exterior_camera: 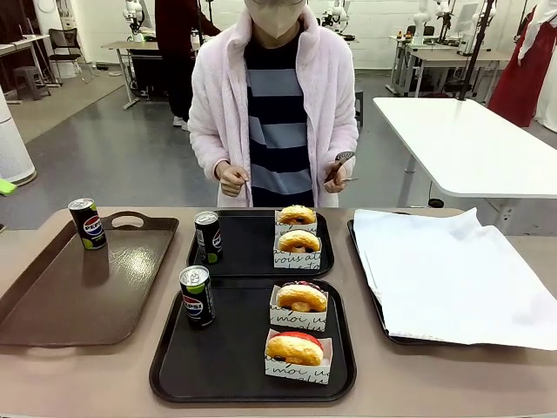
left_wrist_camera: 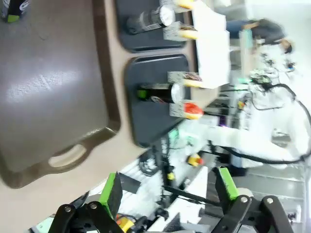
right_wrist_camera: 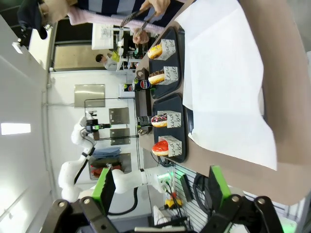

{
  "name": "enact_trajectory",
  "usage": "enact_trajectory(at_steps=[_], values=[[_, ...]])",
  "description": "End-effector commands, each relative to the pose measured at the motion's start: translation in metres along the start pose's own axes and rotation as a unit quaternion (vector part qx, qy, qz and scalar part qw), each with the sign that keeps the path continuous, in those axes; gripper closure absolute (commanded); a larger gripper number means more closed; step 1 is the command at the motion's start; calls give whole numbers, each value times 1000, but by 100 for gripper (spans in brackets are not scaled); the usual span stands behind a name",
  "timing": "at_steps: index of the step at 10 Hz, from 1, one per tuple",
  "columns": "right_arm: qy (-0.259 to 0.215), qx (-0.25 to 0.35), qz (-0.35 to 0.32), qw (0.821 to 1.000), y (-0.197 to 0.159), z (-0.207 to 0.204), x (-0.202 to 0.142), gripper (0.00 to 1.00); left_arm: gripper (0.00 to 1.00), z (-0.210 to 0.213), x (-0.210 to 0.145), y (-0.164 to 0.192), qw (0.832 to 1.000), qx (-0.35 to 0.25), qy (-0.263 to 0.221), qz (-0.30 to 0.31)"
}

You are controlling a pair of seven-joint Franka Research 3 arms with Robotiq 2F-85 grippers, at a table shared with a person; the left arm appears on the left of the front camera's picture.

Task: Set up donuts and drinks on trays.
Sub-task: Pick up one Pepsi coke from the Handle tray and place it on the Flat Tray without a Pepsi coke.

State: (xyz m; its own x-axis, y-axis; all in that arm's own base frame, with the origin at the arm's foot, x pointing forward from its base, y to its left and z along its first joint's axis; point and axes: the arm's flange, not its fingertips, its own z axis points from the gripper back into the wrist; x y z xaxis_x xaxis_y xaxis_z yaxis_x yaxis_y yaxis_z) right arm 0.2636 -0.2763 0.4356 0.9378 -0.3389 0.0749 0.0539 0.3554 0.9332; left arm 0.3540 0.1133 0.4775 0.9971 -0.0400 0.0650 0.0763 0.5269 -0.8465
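Already most of the setting-out looks done, judging left to right across the front view. At the far left, one can stands on the brown tray with handles, apart from the rest; it seems the one item not yet placed (if a third serving is meant at all). Left of centre, the far black tray carries a can and two glazed donuts. Below it, the near black tray holds a can plus a chocolate donut and a red donut. At the right, the paper-lined tray shows no food. Behind it, the person's hand grips tongs. In their own wrist views, the left gripper and right gripper hang spread wide, holding nothing
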Motion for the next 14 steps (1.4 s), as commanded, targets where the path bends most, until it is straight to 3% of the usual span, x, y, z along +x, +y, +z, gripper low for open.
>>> enact_trajectory(at_steps=[1, 6, 14], values=[[-2, 7, 5, 1000, 1, 0, 1, 0, 0, 2, 1, 28, 999, -36, -14, 21], [-2, 7, 5, 1000, 1, 0, 1, 0, 0, 27, -14, 76, 991, -52, -110, 56], [-2, 7, 5, 1000, 1, 0, 1, 0, 0, 37, -13, 80, 990, -49, -107, 76]])
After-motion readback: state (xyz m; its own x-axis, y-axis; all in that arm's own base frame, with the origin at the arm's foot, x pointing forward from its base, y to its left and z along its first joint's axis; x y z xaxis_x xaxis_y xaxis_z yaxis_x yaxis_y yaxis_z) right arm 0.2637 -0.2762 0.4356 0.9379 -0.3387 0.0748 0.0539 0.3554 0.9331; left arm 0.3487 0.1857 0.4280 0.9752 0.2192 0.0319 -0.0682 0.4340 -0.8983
